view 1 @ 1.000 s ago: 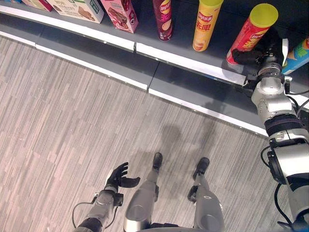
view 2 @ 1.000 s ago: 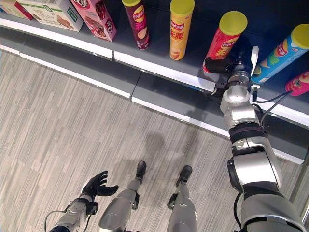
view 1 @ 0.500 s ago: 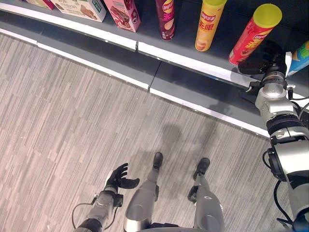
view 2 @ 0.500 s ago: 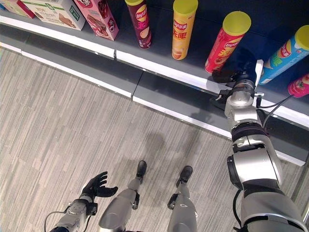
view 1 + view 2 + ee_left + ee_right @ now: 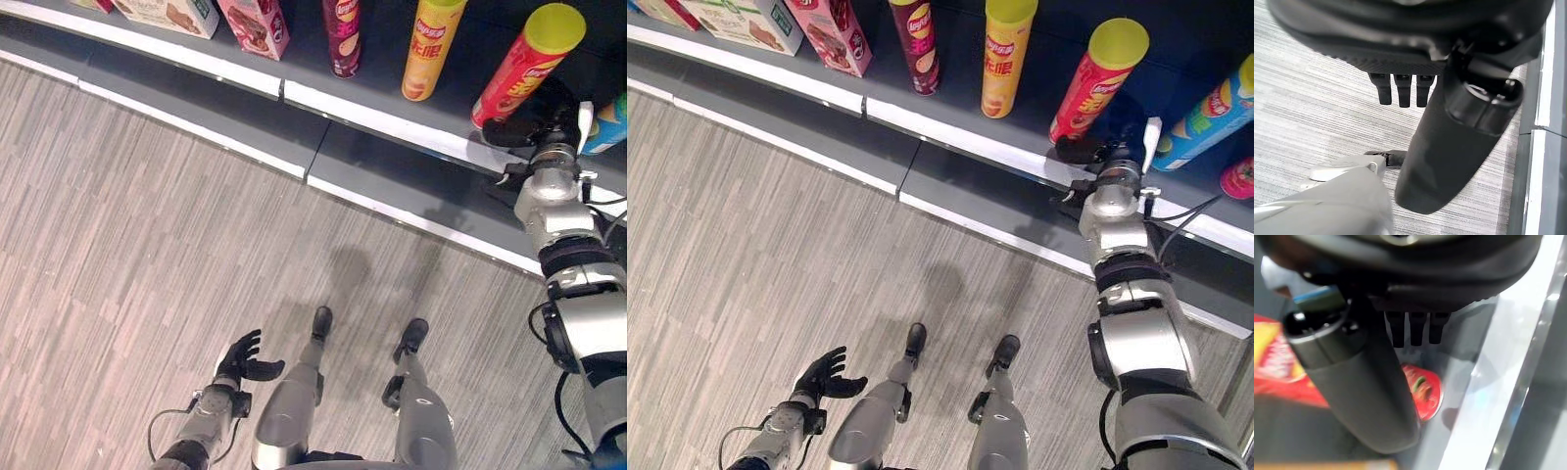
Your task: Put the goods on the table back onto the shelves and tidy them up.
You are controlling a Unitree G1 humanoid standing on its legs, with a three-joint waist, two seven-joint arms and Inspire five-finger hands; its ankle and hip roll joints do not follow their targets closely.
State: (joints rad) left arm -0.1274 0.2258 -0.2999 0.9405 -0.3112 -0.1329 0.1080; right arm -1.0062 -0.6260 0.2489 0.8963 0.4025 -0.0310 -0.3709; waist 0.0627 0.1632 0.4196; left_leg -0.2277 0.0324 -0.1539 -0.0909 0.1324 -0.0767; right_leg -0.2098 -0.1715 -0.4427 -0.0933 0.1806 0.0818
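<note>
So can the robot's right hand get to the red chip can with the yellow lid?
Probably yes. The right hand is open, right at the bottom of the red can on the shelf, and nothing stands between them.

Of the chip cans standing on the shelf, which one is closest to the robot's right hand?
The red can with the yellow lid. The right hand sits at its base, while the yellow can and dark red can stand further toward the robot's left.
</note>
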